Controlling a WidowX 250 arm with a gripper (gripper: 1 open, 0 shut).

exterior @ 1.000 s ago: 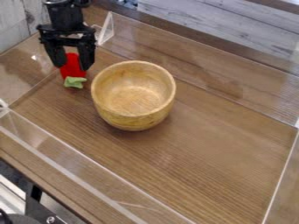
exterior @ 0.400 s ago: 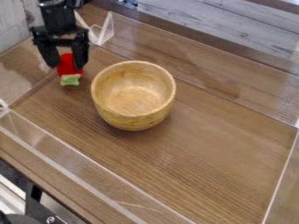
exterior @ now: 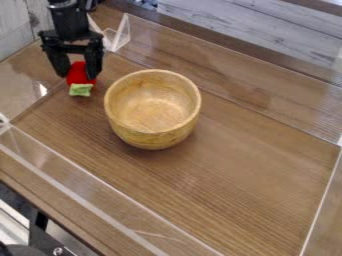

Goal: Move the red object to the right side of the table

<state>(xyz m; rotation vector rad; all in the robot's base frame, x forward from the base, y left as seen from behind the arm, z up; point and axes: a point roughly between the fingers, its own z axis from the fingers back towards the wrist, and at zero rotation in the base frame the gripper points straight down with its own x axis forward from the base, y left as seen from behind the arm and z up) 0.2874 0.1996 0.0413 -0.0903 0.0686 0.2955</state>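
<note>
The red object (exterior: 79, 75) lies on the table (exterior: 241, 180) near its far left corner, its light green leafy end pointing toward the camera and resting on the wood; it sits just to the left of the wooden bowl (exterior: 152, 107), apart from it, and close to the clear acrylic wall (exterior: 20, 60) that runs along that side; directly above it hangs the gripper (exterior: 75, 64), pointing straight down, its black jaws spread wide so that one finger stands to either side of the red body; whether the fingers touch the toy cannot be told at this size, but nothing is clamped, and the toy rests on the table rather than in a grip; the step in hand reads as the approach for the pick, with the carry across not yet begun; the next move would call for settling low enough to bracket the glossy oval, closing on it squarely so it does not squirt out, then lifting clear of the bowl's rim before crossing to the open right side of the tabletop.
</note>
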